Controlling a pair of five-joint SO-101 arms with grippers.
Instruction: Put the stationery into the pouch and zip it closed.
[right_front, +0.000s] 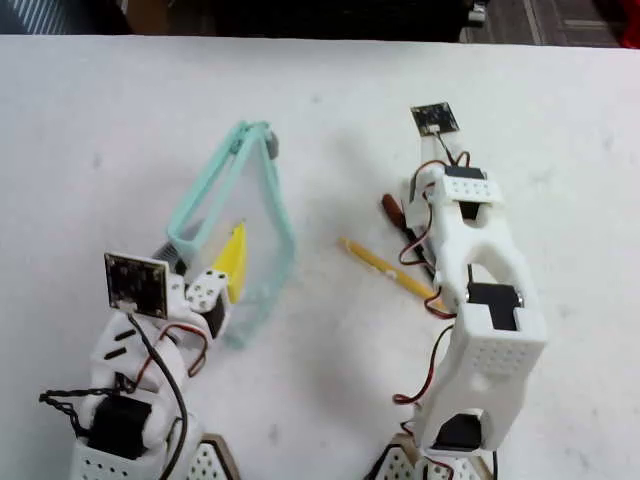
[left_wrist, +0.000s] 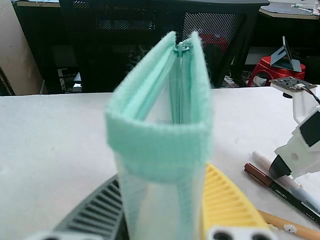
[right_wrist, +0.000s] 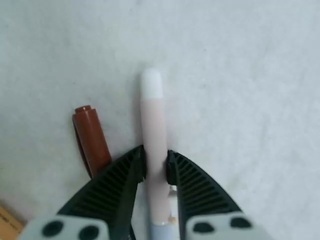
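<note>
1 mint-green pouch (left_wrist: 160, 135) stands upright on the table (right_front: 100, 120). Its long axis runs away from the left arm, its mouth gapes, and the zip slider (left_wrist: 182, 47) sits at the far end. The left gripper (left_wrist: 162, 190) pinches its near end. The right gripper (right_wrist: 155, 155) is clamped on a white pen (right_wrist: 152, 115) lying flat, cap pointing away from its arm. 1 brown pen (right_wrist: 92, 137) lies just beside it, parallel, with 1 yellow pencil (right_front: 385, 268) near.
</note>
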